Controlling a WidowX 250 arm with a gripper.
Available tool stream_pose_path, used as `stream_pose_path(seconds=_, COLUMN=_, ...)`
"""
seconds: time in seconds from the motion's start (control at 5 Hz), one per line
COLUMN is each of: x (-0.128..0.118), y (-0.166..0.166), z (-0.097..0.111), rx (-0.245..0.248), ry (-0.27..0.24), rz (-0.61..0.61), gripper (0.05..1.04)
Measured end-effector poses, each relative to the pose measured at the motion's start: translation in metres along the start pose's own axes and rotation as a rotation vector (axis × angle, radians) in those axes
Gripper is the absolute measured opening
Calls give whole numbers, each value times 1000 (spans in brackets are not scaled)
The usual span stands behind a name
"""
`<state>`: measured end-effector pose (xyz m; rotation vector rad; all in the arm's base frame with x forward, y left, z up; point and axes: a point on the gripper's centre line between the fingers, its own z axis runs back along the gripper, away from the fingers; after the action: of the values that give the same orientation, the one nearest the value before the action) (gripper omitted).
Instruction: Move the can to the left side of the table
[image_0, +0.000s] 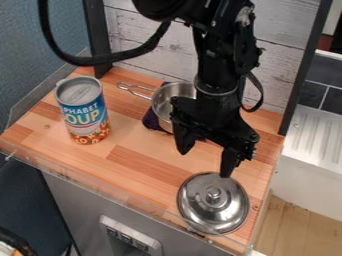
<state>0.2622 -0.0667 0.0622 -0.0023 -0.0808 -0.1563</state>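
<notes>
Upright cylindrical can (84, 111) on striped wooden countertop (133, 145), angular black gripper (206, 157) spread open near domed shiny metal lid (200, 206).

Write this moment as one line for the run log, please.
soup can: upright, left side of table | claw: open, empty | saucepan: on dark cloth | metal lid: right front corner

Blue wall (20, 50) nr wht plank wall (133, 30), wood flr (294, 232).
</notes>
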Motion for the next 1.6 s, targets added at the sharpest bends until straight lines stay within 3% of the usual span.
stream_pose_path(seconds=0.4, x=-17, y=16, z=2, rx=7, ry=19, rz=29, gripper=1001)
stream_pose_path(seconds=0.6, x=-31, y=50, z=22, rx=27, ry=-35, rz=115, gripper=1001)
stream_pose_path(seconds=0.8, x=-51, y=96, z=22, rx=40, ry=-27, rz=250, gripper=1001)
stream_pose_path(seconds=1.0, x=-63, y=138, z=12, rx=24, ry=-31, rz=362, gripper=1001)
stream_pose_path(seconds=1.2, x=-57, y=173, z=-7, rx=48, ry=2, rz=455, gripper=1001)
stream_pose_path(seconds=1.6, x=-38, y=205, z=-34, rx=64, ry=39, rz=584, gripper=1001)
